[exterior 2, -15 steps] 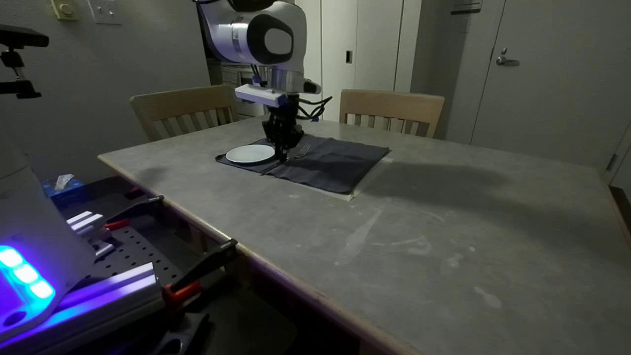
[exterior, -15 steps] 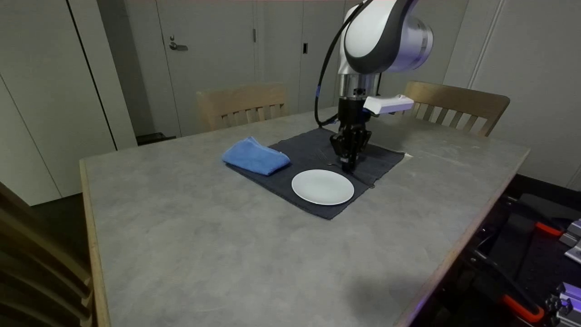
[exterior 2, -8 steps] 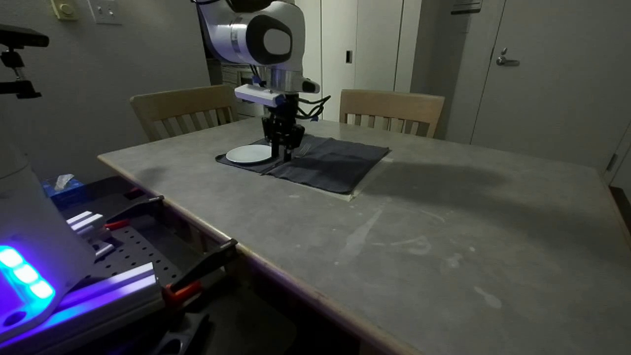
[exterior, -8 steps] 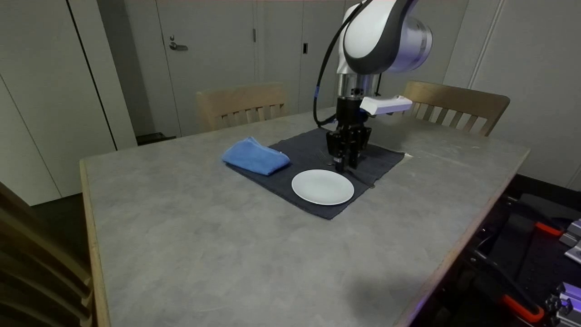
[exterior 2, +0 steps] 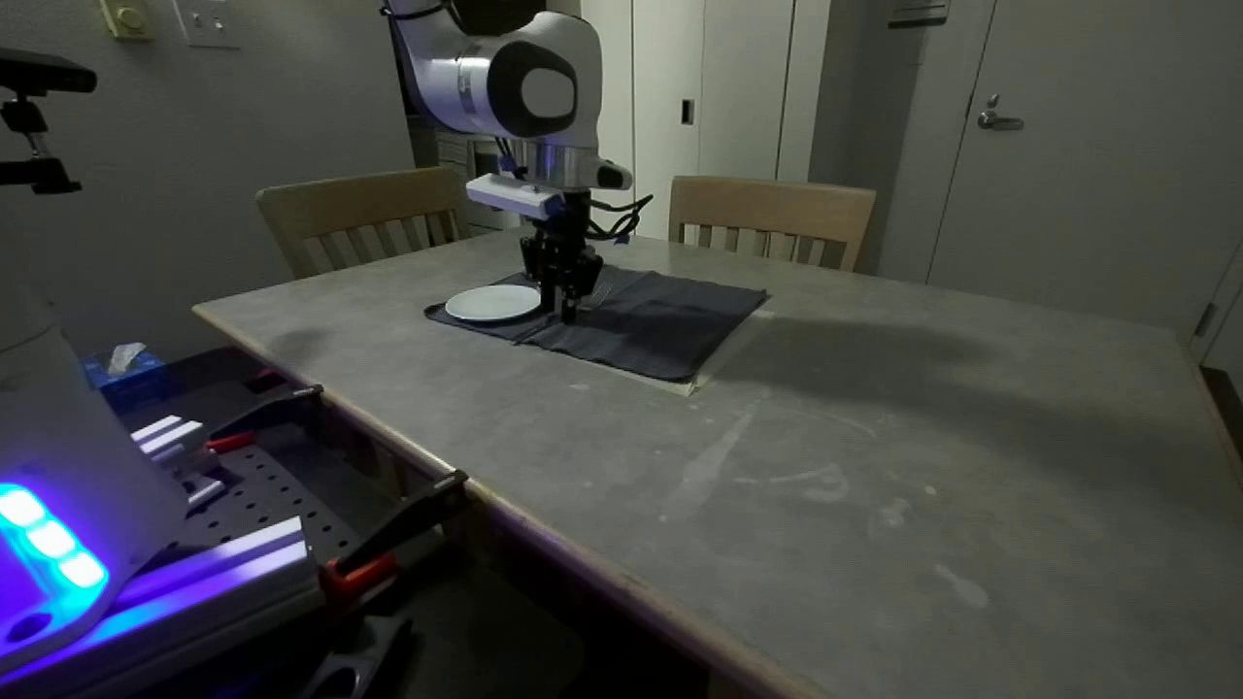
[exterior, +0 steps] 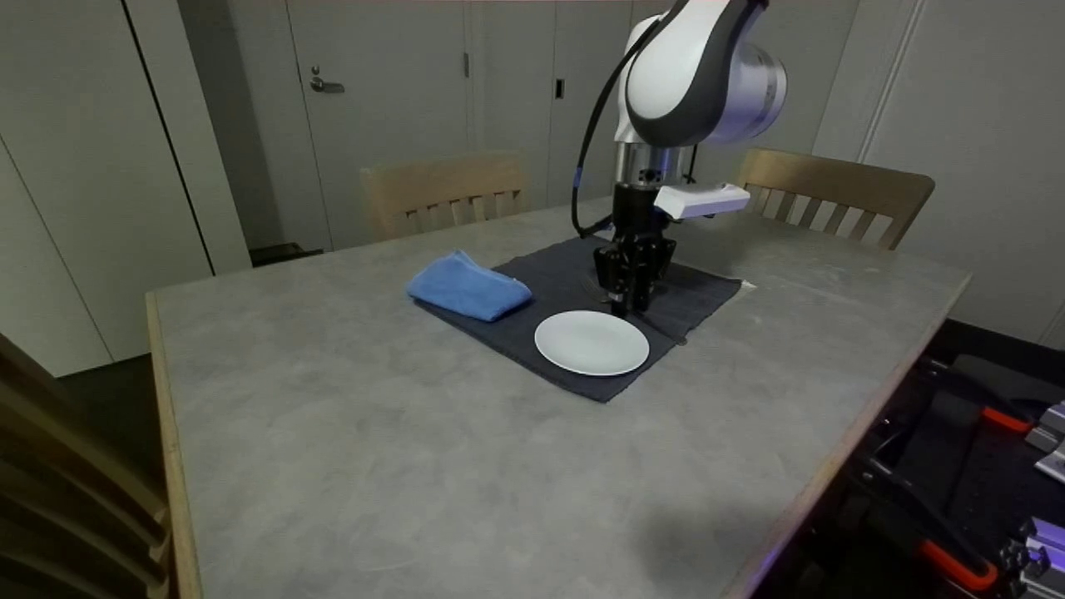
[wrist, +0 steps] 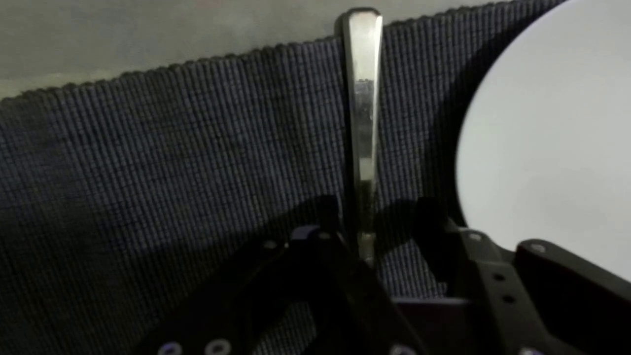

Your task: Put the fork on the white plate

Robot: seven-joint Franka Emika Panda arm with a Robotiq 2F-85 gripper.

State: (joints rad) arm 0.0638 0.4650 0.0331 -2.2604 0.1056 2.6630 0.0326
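Your Robotiq gripper (wrist: pixel 378 211), jaws parted, straddles the metal fork (wrist: pixel 365 133), whose long axis runs across your closing direction

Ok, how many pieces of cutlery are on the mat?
1: the fork, lying beside the white plate, between the open jaws in the wrist view. Another may be hidden by the jaws.

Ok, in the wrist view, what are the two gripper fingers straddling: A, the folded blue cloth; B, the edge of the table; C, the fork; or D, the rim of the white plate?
C: in the wrist view the open gripper has one finger on each side of the fork, while the white plate lies outside the pair.
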